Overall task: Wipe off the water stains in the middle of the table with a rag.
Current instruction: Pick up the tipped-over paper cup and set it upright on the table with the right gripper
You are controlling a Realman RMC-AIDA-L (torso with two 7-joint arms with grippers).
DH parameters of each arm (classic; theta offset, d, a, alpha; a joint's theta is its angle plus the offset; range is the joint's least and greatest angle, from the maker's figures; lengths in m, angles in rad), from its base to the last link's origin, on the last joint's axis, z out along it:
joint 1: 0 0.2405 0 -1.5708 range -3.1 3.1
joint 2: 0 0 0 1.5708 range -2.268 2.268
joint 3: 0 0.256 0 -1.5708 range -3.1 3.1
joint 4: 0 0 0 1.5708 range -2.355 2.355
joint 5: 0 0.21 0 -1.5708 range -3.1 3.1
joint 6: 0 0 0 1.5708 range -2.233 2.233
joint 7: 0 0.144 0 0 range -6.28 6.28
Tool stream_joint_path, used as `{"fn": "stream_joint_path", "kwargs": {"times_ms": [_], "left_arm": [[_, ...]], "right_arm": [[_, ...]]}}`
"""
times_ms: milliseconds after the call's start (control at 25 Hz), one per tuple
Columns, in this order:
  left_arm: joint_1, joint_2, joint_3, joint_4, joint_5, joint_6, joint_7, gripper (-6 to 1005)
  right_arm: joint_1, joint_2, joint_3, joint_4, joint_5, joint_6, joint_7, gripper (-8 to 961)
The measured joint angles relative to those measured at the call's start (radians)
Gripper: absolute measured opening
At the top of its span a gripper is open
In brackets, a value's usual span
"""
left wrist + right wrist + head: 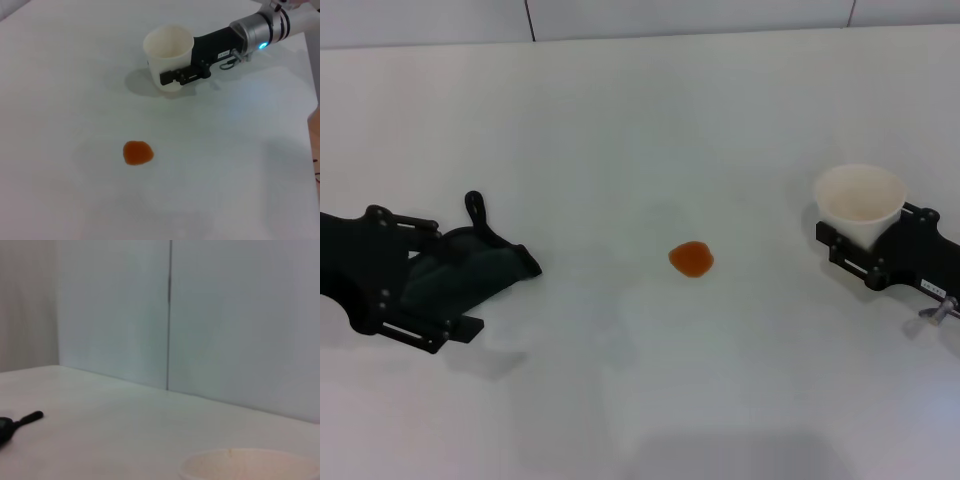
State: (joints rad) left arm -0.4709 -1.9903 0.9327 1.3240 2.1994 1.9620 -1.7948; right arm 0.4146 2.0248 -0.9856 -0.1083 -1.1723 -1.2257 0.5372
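Note:
The water stain (691, 259) is a small glossy orange blob in the middle of the white table (640, 120). It also shows in the left wrist view (137, 152). My left gripper (457, 280) is at the left, open over the bunched dark green rag (480, 268). The rag's black loop (475, 207) sticks up. The rag rests low on the table, well left of the stain. My right gripper (870, 235) is at the right, partly open around a white paper cup (860, 200).
The cup (168, 55) and the right gripper (186, 76) stand beyond the stain in the left wrist view. The cup's rim (250, 467) shows in the right wrist view. A pale wall runs behind the table's far edge.

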Motion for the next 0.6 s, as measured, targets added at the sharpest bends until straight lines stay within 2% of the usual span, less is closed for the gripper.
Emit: {"fn": "stream_joint_path", "kwargs": {"times_ms": [200, 440, 600], "left_arm": [[0.0, -0.006, 0.0, 0.0, 0.002, -0.001, 0.0, 879], [0.001, -0.008, 0.0, 0.0, 0.002, -0.001, -0.004, 879], [0.009, -0.011, 0.0, 0.006, 0.002, 0.0, -0.004, 878]], "right_arm": [[-0.006, -0.001, 0.001, 0.002, 0.003, 0.008, -0.001, 635], [-0.027, -0.009, 0.001, -0.005, 0.003, -0.024, 0.03, 750], [-0.036, -0.012, 0.001, -0.01, 0.005, -0.029, 0.04, 867]]}}
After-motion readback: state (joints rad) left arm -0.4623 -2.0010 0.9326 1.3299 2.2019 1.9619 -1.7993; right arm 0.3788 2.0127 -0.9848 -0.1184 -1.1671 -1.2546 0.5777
